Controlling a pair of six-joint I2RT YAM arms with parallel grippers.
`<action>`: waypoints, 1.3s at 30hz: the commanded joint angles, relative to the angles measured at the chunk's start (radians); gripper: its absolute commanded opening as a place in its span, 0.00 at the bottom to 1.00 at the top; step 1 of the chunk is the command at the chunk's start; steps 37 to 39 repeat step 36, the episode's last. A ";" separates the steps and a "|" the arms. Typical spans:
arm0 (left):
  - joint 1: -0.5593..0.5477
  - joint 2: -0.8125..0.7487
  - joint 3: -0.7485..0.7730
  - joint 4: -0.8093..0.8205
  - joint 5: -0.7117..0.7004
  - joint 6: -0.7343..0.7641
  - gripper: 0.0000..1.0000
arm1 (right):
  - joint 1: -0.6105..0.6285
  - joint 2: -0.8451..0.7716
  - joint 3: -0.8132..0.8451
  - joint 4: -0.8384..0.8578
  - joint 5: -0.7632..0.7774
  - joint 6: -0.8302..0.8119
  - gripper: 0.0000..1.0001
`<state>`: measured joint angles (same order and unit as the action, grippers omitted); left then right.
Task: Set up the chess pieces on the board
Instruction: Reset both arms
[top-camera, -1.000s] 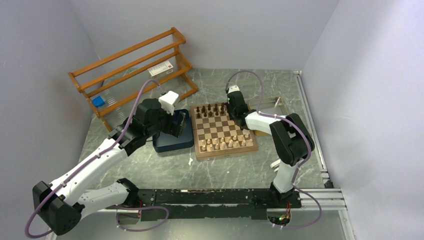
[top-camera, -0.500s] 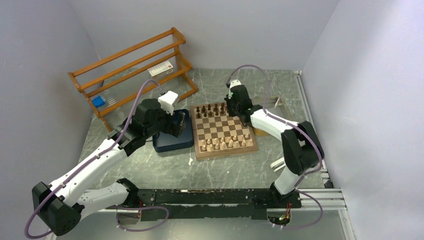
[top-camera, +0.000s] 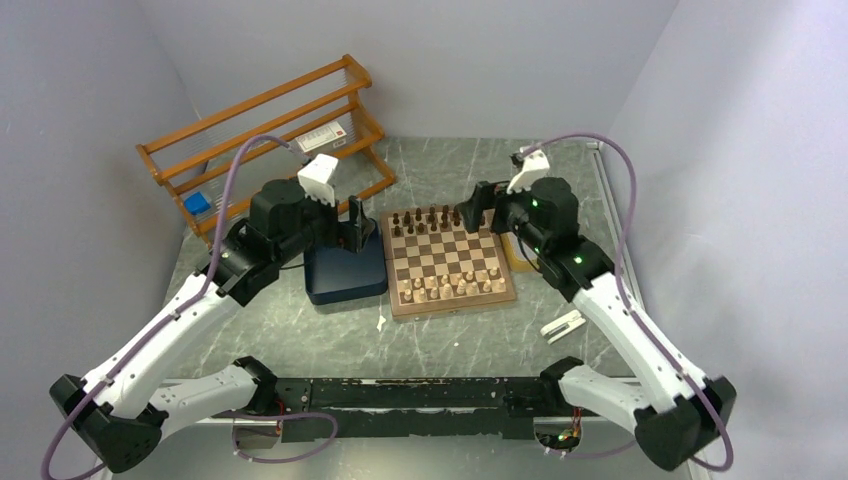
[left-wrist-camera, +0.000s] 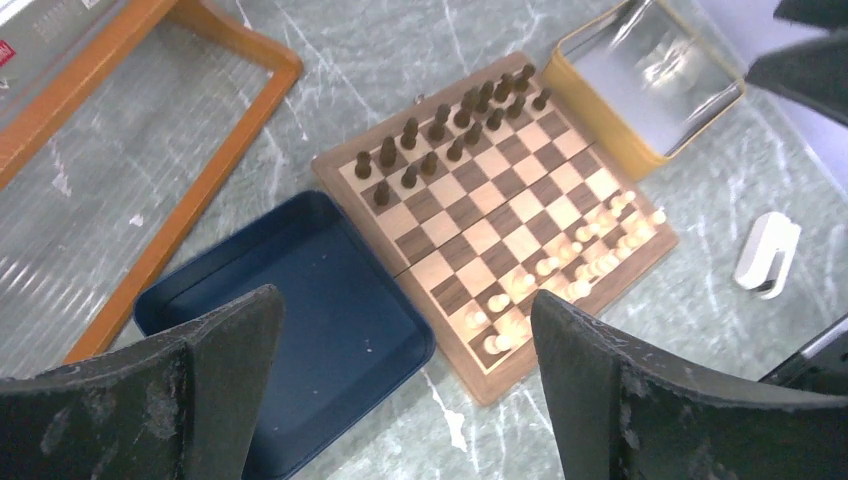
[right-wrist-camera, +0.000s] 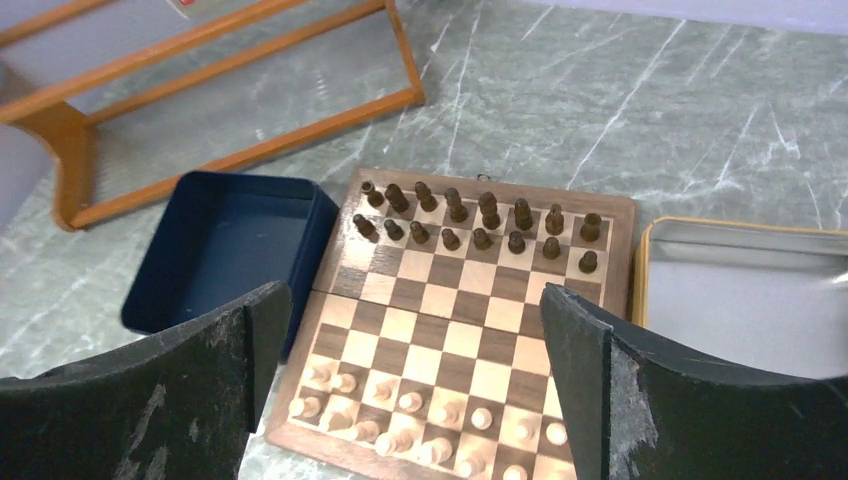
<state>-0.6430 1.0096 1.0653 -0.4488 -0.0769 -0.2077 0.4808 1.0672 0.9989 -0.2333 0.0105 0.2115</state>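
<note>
**Your two claws flank the board (top-camera: 450, 262), jaws spread wide, holding nothing.**
The dark chess pieces (top-camera: 431, 219) line its two far rows and the pale chessmen (top-camera: 447, 288) its near rows, with the middle ranks bare. Your left gripper (top-camera: 356, 228) hangs above the blue tray (top-camera: 340, 282) butting its left edge. Your right gripper (top-camera: 479, 206) is at its far-right corner, by the tin (right-wrist-camera: 740, 292).

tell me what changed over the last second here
The right claw lifted off the chessboard's far right corner, swung back to the right and opened, empty. The left claw rose a little over the blue tray, open as before. The dark chess pieces, pale pieces and tray stayed put.
</note>
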 joint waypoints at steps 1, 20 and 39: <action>0.002 -0.044 0.058 0.020 0.019 -0.070 0.98 | -0.004 -0.132 -0.041 -0.128 0.064 0.093 1.00; 0.001 -0.165 -0.228 0.124 0.020 -0.219 0.98 | -0.003 -0.500 -0.185 -0.275 0.253 0.316 1.00; 0.001 -0.193 -0.223 0.148 0.048 -0.209 0.98 | -0.004 -0.476 -0.169 -0.313 0.265 0.341 1.00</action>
